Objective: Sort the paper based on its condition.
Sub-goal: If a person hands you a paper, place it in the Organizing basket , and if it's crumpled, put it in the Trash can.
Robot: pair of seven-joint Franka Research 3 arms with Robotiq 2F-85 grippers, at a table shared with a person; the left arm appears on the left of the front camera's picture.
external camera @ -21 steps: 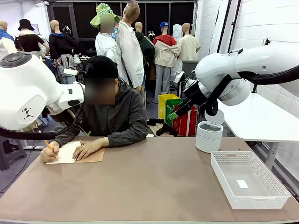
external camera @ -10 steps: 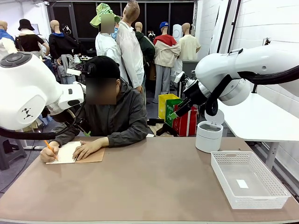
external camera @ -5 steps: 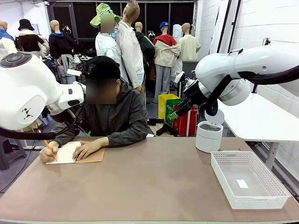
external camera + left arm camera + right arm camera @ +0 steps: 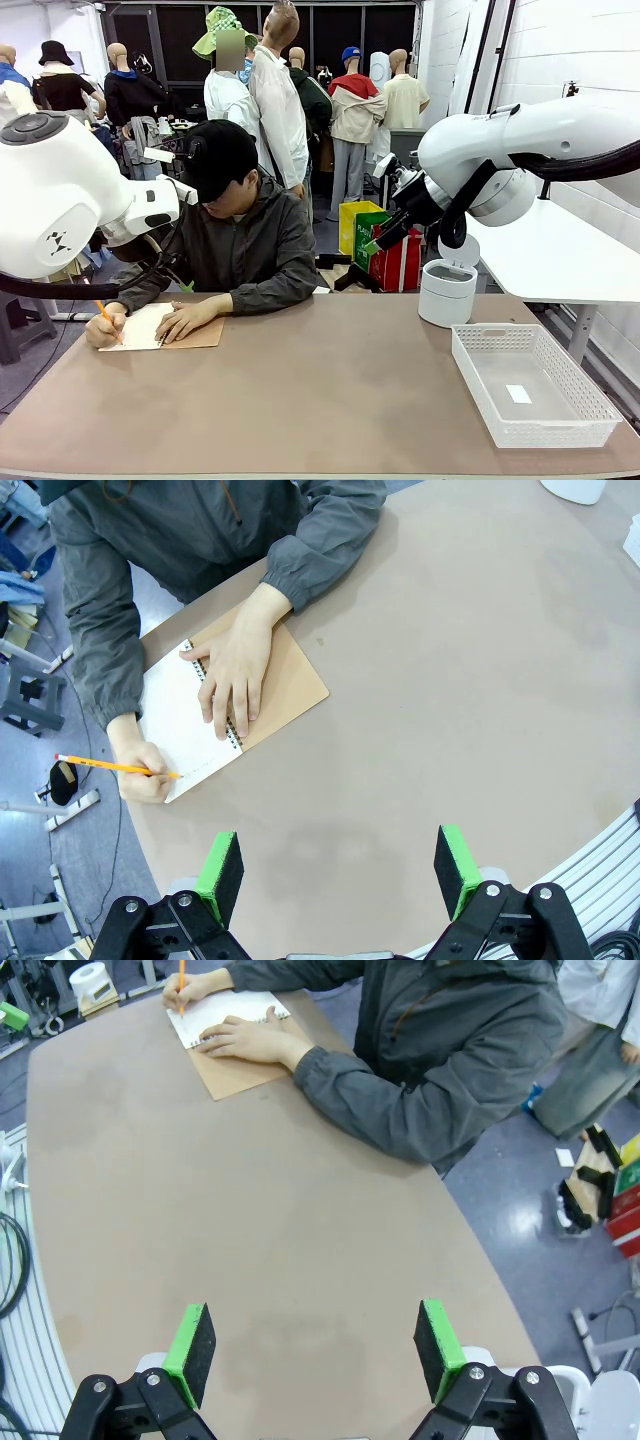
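Left wrist view puts the white paper page (image 4: 172,718) in the tan-covered spiral notebook (image 4: 290,680) at the table's far left, under the person's hand (image 4: 232,675) and orange pencil (image 4: 115,768), so hold off: I judge there is no loose sheet for you to sort yet. Both arms hang high above the brown table (image 4: 450,680), the left gripper (image 4: 337,868) and right gripper (image 4: 313,1343) each with green pads spread wide and nothing between them.
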